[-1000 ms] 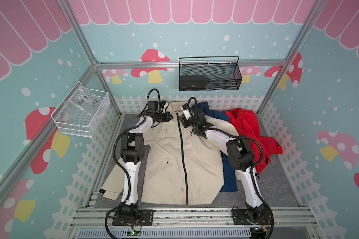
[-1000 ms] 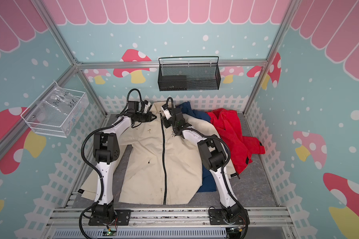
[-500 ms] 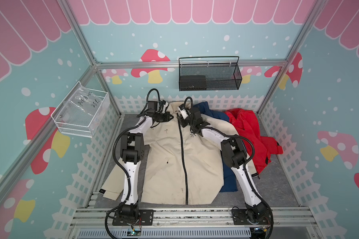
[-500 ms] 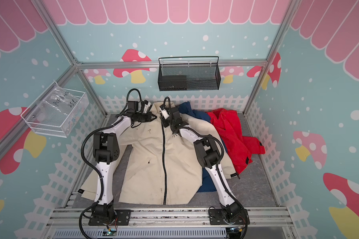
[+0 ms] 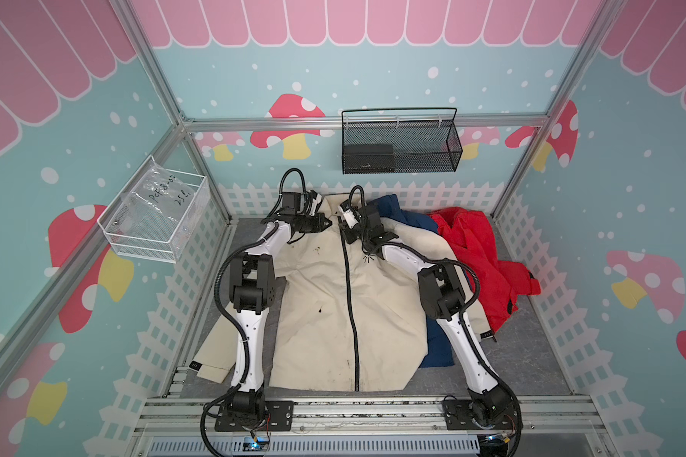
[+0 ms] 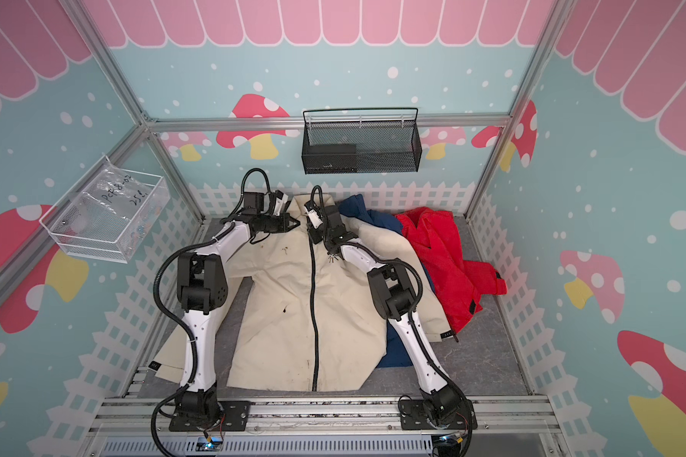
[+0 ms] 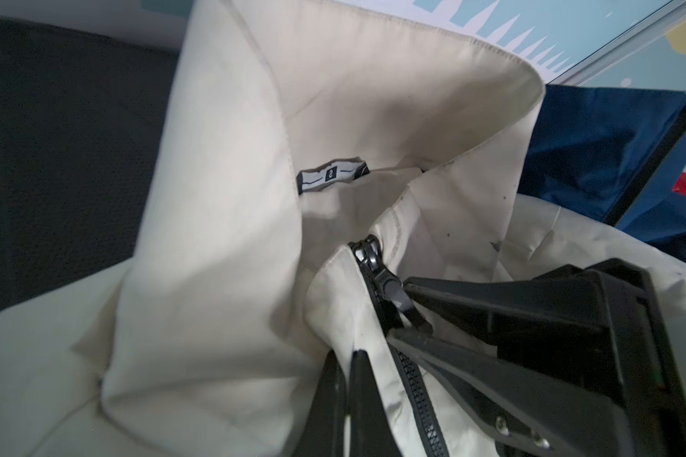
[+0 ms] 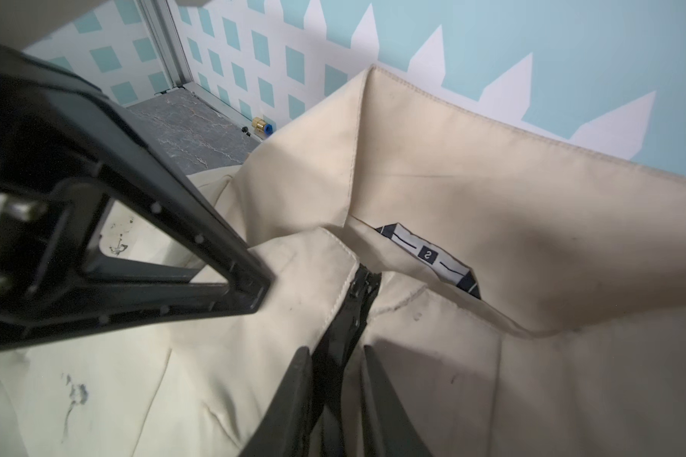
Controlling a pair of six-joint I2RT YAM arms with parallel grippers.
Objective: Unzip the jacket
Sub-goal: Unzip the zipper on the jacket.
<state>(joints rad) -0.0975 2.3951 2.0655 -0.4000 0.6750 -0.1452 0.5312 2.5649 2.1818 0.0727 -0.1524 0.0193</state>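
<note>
Matt beige woven cloth on the jacket (image 5: pixel 317 316), smooth, stitched at the seams, spotted with dark stains. Glossy dark teeth and slider on the zipper (image 7: pixel 381 277). Black wire mesh for the wall basket (image 5: pixel 424 156); brushed metal frame rails (image 5: pixel 499 120); grey, marbled, matt floor mat (image 5: pixel 531 356).

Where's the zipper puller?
In the left wrist view the zipper puller lies on the beige jacket, under its collar near the back wall, inside the right gripper.
</note>
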